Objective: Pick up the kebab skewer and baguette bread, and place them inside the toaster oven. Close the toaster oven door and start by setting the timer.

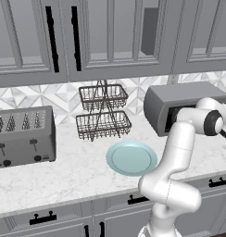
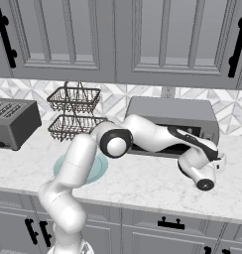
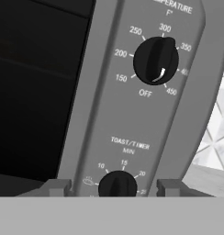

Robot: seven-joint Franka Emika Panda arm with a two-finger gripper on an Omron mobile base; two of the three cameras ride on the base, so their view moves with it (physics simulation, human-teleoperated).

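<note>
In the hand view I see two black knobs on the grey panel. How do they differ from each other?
The temperature knob sits high on the toaster oven panel; the timer knob sits low, between the fingers. The temperature knob looks larger and shows whole, while the timer knob is cut off below. The temperature dial reads 150 to 450 and OFF; the timer dial shows minutes. Both are round and black.
</note>
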